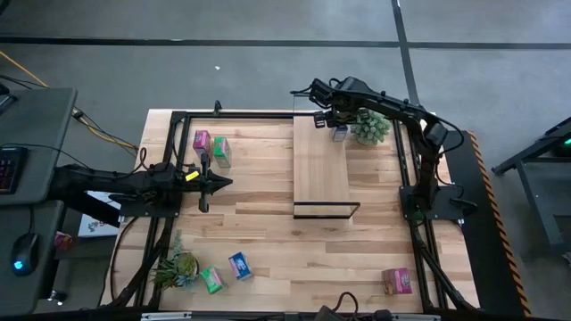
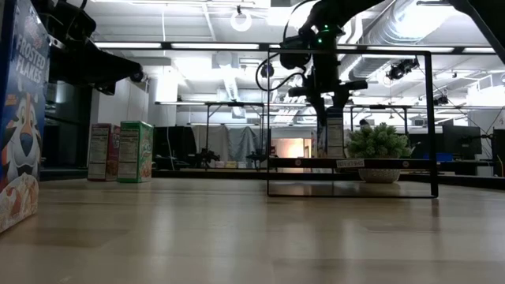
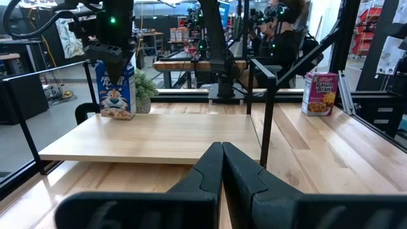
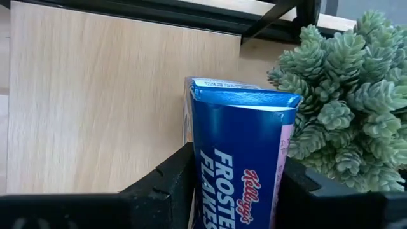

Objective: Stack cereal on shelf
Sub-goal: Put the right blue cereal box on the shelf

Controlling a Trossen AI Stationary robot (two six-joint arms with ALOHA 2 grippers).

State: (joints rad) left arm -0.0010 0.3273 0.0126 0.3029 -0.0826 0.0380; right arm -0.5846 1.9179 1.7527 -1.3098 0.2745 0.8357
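Observation:
The shelf (image 1: 319, 169) is a light plank with a black wire frame, lying mid-table. My right gripper (image 1: 337, 120) reaches over the shelf's far end and is shut on a blue cereal box (image 4: 241, 159), which stands upright beside a potted plant (image 4: 343, 95). The left wrist view shows that box (image 3: 116, 89) on the plank (image 3: 152, 137). My left gripper (image 1: 214, 183) is shut and hovers left of the shelf, touching nothing. A pink box (image 1: 201, 140) and a green box (image 1: 221, 150) stand at far left. A green box (image 1: 211, 281), a blue box (image 1: 239, 266) and a pink box (image 1: 397, 281) stand near the near edge. My right gripper pinches the blue box between its two fingers (image 4: 172, 181), one on each broad face near the top (image 3: 113, 63). It comes from above, pointing down. The box is upright, and its base (image 3: 117, 116) appears to rest on the plank's far end.
A potted plant (image 1: 370, 127) stands just right of the held box, and another (image 1: 178, 267) sits near the near-left corner. Black frame bars (image 1: 178, 160) run along the table's sides. The rest of the plank (image 1: 319, 187) is bare wood.

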